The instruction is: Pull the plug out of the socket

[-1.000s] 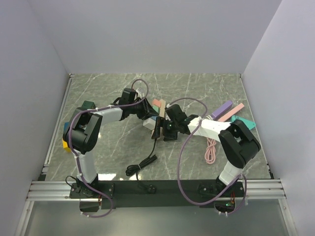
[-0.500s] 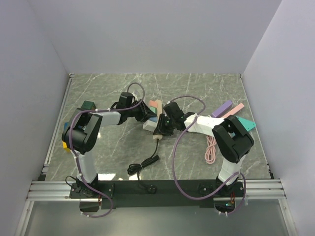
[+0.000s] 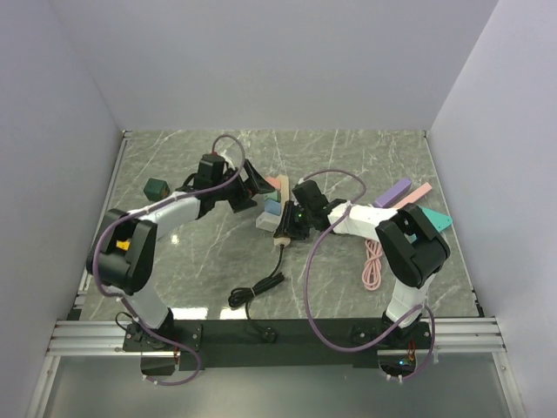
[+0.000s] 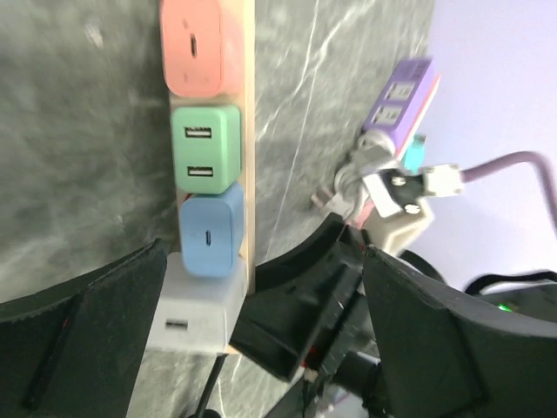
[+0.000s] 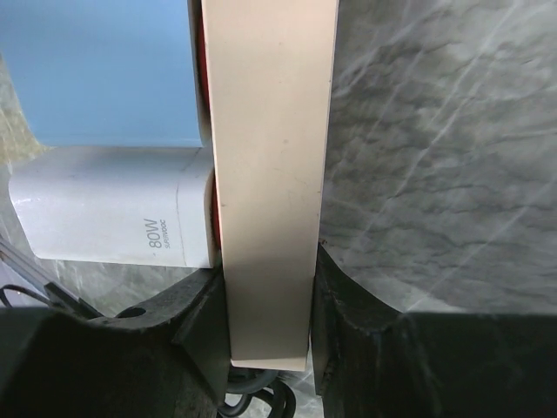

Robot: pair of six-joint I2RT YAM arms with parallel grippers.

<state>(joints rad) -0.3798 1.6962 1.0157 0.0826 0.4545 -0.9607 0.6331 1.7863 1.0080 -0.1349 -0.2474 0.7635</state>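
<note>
Moved: left gripper (image 3: 251, 178) has gone from clamped to fully spread and risen a little, still close by the row of plugs; it holds nothing. Power strip (image 3: 284, 189) and right arm have kept their place.

- Black cable (image 3: 253, 293): coiled on the table (image 3: 348, 157), nearest item; leads up to the strip's near end.
- Pink cable (image 3: 372, 261): looped, near right.
- Right gripper (image 5: 270, 309): closed on the power strip's near end, one finger against each long face.
- Power strip: beige bar, table centre; long axis near to far; stands on edge, sockets facing left.
- White plug (image 5: 113, 213): nearest socket, seated, body pointing left; touches the blue plug (image 4: 209, 228).
- Green plug (image 4: 204, 144), pink plug (image 4: 196, 43): next in the row, farther.
- Dark green block (image 3: 157, 187): far left.
- Purple block (image 3: 398, 189): far right.
</note>
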